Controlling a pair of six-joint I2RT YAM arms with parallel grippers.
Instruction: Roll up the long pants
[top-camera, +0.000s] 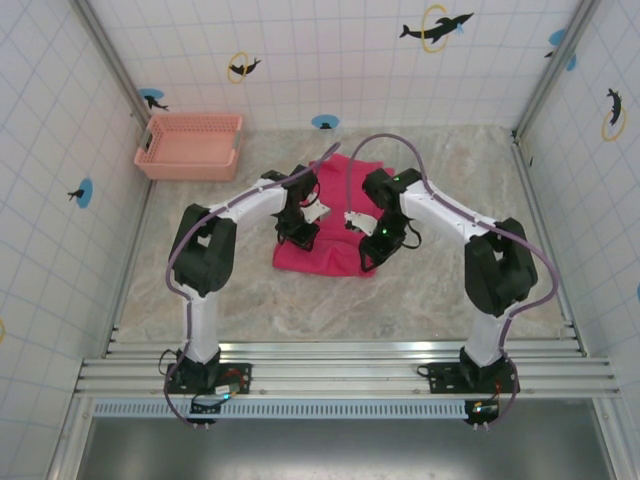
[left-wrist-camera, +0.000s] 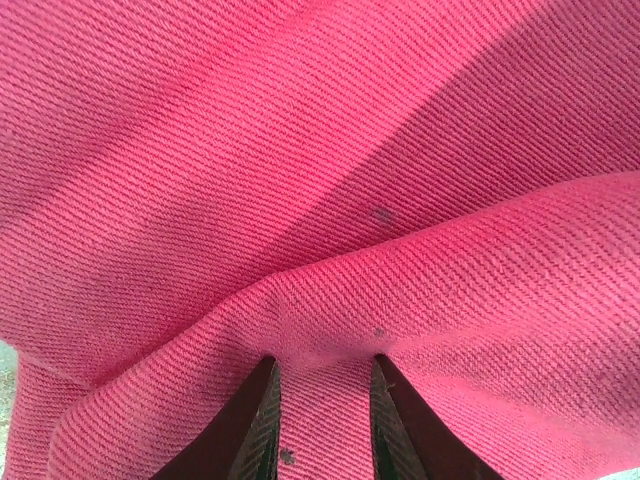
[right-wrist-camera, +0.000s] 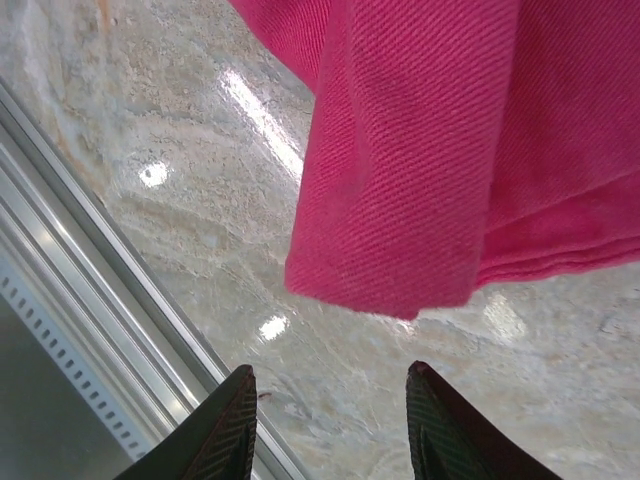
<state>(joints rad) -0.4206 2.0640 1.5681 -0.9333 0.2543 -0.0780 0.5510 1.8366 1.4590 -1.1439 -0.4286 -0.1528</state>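
Roll apparently starting: your left pincer is clamped on the bright magenta-pink cloth long pants; your right pincer stands apart. Next, close it on the hanging edge.

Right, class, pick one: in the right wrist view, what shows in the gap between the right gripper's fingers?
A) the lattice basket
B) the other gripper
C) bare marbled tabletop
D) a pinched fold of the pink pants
C: the right gripper stands open with bare marbled tabletop showing in the gap, and the long pants lie beyond the fingertips, apart from them.
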